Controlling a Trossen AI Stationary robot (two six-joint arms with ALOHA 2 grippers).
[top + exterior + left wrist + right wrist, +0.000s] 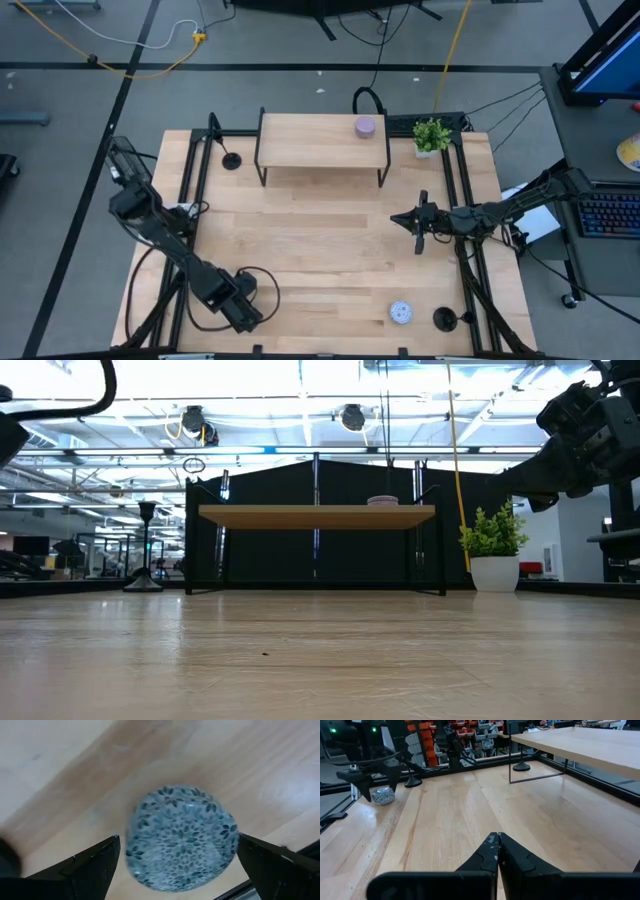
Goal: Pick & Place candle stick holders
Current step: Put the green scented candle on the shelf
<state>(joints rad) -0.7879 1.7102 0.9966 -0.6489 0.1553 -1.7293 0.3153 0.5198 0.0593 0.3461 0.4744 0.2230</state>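
One black candle stick holder [231,160] stands on its disc base at the far left by the shelf leg, and shows again [521,766] in the right wrist view. Another [444,320] stands near the front right corner. A third [412,782] stands behind my left arm. My left gripper [178,837] is open and points down at the front left. Its fingers flank a round blue-and-white patterned puck [180,837] held just above the table, with a finger against each side. My right gripper [497,840] is shut and held level above the table's right side [418,225].
A low wooden shelf [320,140] on black legs stands at the back, with a lavender puck [366,126] on top. A small potted plant [432,135] sits to its right. A white puck [401,312] lies near the front right. Black frame rails [468,200] run along both sides.
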